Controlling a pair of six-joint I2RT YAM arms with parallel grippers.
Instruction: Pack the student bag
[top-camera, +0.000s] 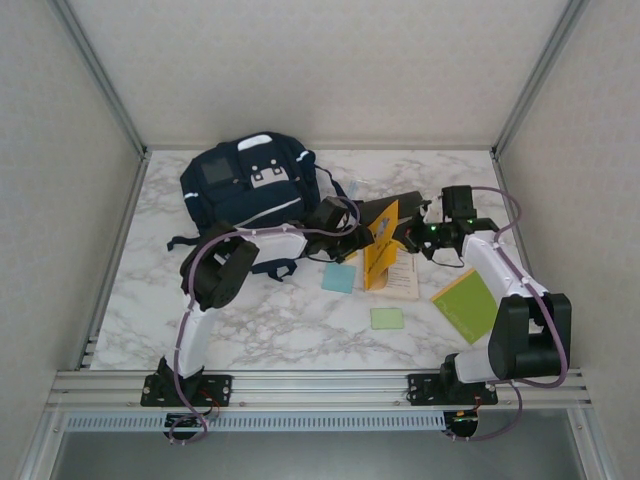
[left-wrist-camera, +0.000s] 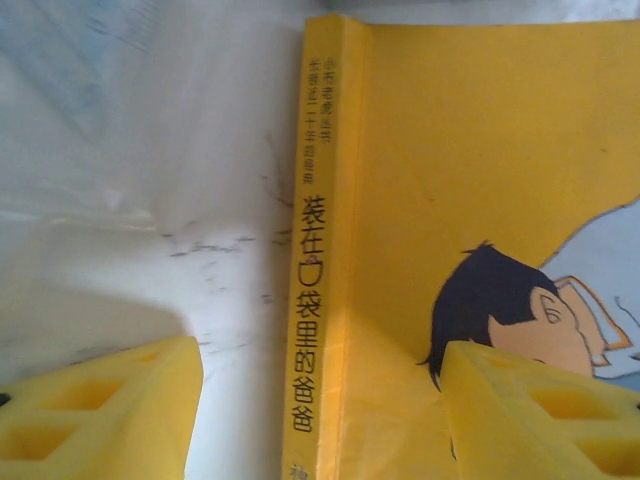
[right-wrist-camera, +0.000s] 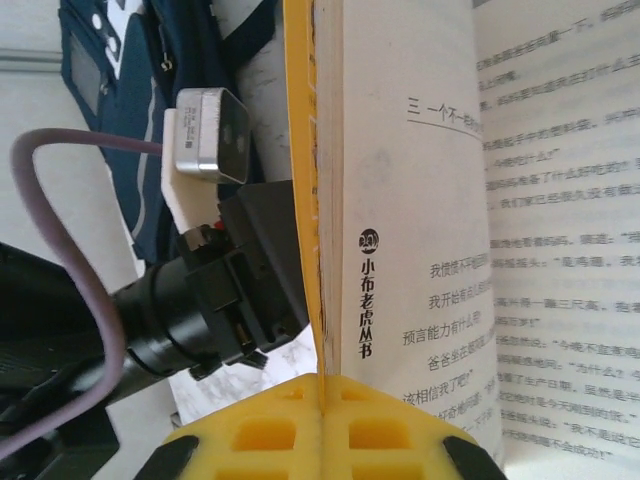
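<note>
The student bag (top-camera: 245, 180), dark navy with white stripes, lies at the back left of the table and also appears at the top left of the right wrist view (right-wrist-camera: 120, 60). A yellow book (top-camera: 381, 245) stands open in the middle, its front cover lifted. My right gripper (right-wrist-camera: 322, 395) is shut on the edge of that cover, with the printed pages (right-wrist-camera: 480, 250) to its right. From the left, my left gripper (left-wrist-camera: 320, 420) stands open facing the book's spine (left-wrist-camera: 320, 230). Its left finger (left-wrist-camera: 100, 410) is over bare table and its right finger (left-wrist-camera: 540, 410) is in front of the cover.
A light blue pad (top-camera: 338, 278) and a pale green pad (top-camera: 386, 318) lie in front of the book. A green notebook (top-camera: 468, 303) lies at the right beside my right arm. A dark flat item (top-camera: 400, 207) sits behind the book. Frame walls close in the marble table (top-camera: 250, 330).
</note>
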